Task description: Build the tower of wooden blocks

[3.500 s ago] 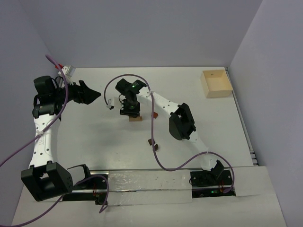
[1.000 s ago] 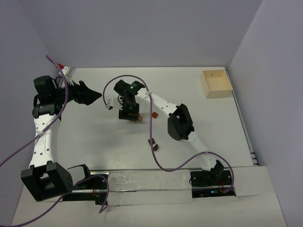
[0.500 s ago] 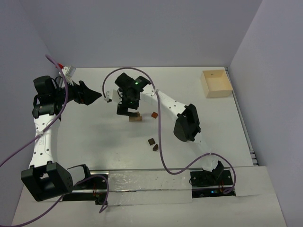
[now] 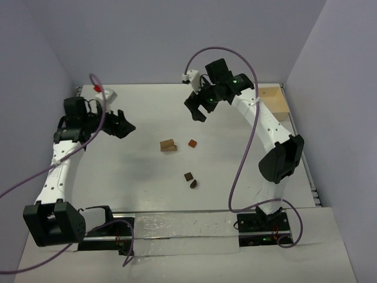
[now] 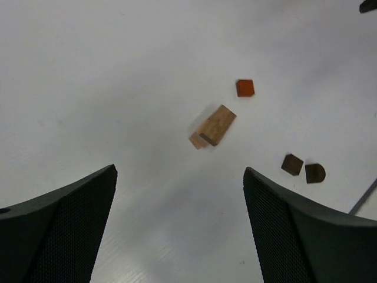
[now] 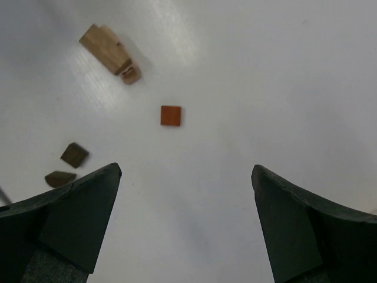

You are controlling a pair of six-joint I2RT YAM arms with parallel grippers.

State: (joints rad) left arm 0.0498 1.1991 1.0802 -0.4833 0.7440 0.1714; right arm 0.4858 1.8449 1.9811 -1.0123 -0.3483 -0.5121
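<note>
The wood block tower is a light tan block (image 4: 168,145) at mid-table, resting against a smaller brown piece (image 6: 131,75). The tan block (image 5: 215,125) also shows in the left wrist view, and as the tan block (image 6: 105,47) in the right wrist view. A reddish square block (image 4: 192,142) lies just right of it. Two dark brown blocks (image 4: 188,175) (image 4: 194,184) lie nearer the arms. My left gripper (image 4: 121,125) hovers left of the blocks, open and empty. My right gripper (image 4: 197,106) hangs behind them, open and empty.
A pale wooden box (image 4: 278,105) stands at the back right, partly behind the right arm. A small white part (image 4: 108,93) with a red tip sits on the left arm's wrist. Purple cables loop off both arms. Walls close the back and sides.
The right gripper has lifted off the tan block and swung up to the back right. The left arm has shifted right, towards the blocks. The tan block stays on the table.
</note>
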